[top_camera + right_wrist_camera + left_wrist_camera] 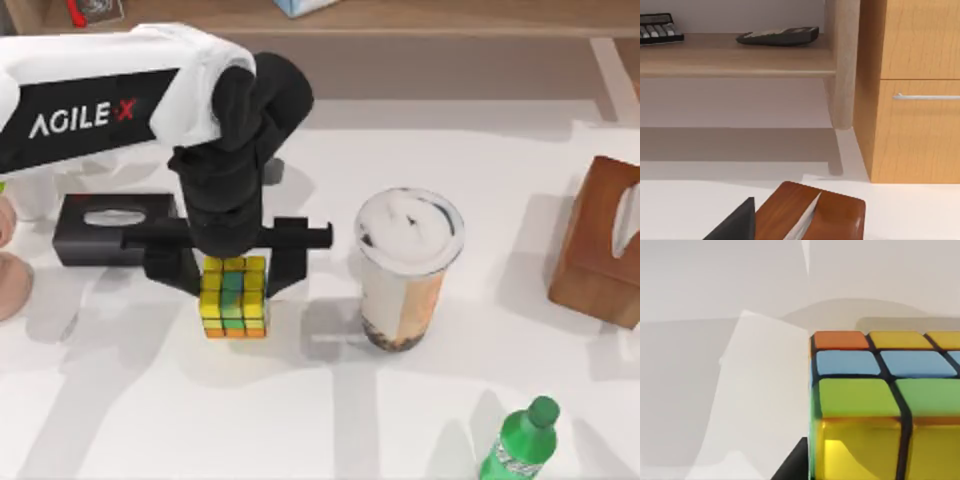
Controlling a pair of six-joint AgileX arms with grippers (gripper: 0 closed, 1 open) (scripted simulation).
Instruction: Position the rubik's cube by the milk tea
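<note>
Where "AGILE-X" marks its arm, left gripper (233, 268) over rubik's cube (234, 299)

Our left arm (100, 100) has a smooth white shell with a black panel along its side, marked "AGILE·X" in white letters with a red cross-stroke in the X. Past the shell we turn matte black: a rounded, bulky wrist and a wide crossbar carrying the left end effector (233, 272) with two blocky black fingers (283, 270).
</note>
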